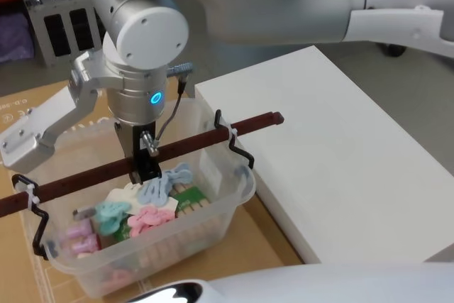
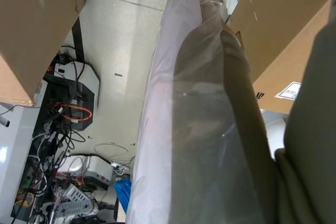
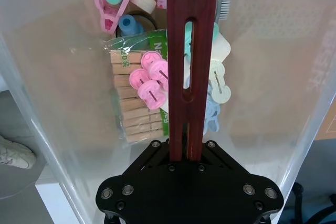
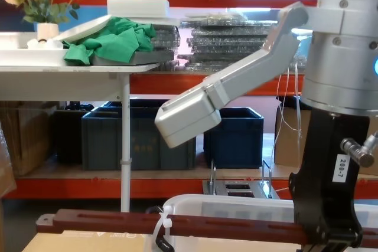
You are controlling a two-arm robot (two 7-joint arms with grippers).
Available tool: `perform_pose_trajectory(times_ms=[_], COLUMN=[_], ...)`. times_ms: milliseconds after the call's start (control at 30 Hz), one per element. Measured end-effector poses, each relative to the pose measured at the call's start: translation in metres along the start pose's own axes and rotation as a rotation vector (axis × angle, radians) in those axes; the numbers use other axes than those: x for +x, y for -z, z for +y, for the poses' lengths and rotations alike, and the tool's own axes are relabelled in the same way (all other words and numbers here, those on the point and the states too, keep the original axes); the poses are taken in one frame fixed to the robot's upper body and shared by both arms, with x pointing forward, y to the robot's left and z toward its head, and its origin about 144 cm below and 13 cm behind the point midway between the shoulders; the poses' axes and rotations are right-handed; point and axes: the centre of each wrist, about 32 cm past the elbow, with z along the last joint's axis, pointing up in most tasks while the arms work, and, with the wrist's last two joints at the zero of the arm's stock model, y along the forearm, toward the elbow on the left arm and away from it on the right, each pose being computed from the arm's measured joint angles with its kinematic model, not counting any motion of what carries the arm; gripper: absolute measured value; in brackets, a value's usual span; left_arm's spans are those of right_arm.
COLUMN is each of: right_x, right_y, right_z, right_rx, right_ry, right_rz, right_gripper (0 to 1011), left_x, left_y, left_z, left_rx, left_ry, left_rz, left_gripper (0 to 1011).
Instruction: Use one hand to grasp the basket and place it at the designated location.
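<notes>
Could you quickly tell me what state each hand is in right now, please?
Left hand: cannot be told.
Right hand: closed on the basket's handle.

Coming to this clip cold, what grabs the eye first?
The right gripper reaches down over the translucent basket at the lower left of the head view, its fingers shut on the dark red handle that spans the rim. Pastel clips and a pack of wooden pegs lie inside. A big white block sits just to the basket's right.
</notes>
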Motion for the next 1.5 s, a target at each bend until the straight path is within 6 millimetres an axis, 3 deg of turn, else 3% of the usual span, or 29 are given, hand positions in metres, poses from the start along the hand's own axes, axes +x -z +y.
perform_pose_trajectory(times_ms=[1500], right_x=[0.012], right_y=[-0.008], right_z=[0.022], right_rx=[-0.028], right_ry=[-0.04], right_rz=[0.01], right_gripper=[0], left_x=[0.0], left_y=[0.0], left_z=[0.0], left_rx=[0.0], left_ry=[0.0], left_rz=[0.0], left_gripper=[0])
